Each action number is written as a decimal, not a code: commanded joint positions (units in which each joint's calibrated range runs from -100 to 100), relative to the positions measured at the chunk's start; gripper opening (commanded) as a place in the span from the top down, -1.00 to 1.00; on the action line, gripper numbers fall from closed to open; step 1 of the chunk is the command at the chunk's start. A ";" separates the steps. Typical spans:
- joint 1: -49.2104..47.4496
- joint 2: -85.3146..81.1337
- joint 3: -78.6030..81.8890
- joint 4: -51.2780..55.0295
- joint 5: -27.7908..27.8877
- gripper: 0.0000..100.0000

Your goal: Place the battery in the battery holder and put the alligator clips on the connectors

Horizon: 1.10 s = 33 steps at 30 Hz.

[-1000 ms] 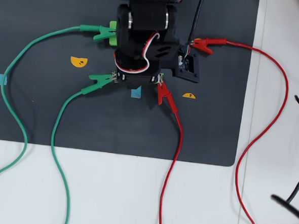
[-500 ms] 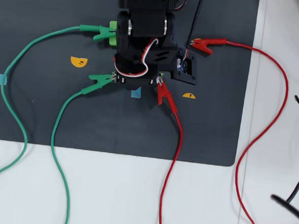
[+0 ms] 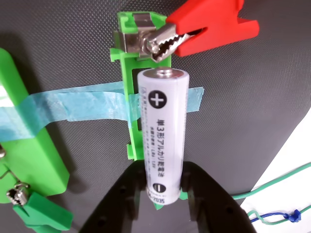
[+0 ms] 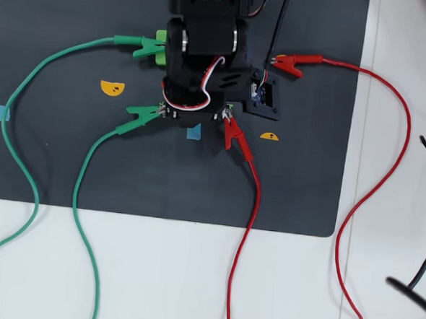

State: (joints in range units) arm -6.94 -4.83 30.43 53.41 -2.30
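In the wrist view the white-silver battery [image 3: 163,126] lies lengthwise over the narrow green battery holder [image 3: 127,53], plus end towards the far end. My gripper [image 3: 164,170] is shut on the battery's minus end, one black finger on each side. Whether the battery is seated in the frame cannot be told. A red alligator clip [image 3: 209,29] bites the silvery connector tab [image 3: 133,39] at the holder's far end. In the overhead view that red clip [image 4: 233,132] shows beside my arm [image 4: 205,58], which hides the battery and holder.
A wider green block [image 3: 34,145] lies left of the holder, with a green clip [image 3: 39,213] at its near end and blue tape [image 3: 77,104] across both. In the overhead view a second red clip [image 4: 295,63] and two green clips [image 4: 144,47] [image 4: 143,113] lie on the black mat [image 4: 305,194], wires trailing off it.
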 commanded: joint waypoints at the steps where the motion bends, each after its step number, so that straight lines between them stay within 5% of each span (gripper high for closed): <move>1: 0.33 -0.23 -1.13 -0.60 -0.28 0.98; 33: 1.54 1.98 -1.13 -2.49 -0.28 0.98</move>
State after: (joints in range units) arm -6.16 -3.99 30.43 51.52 -2.30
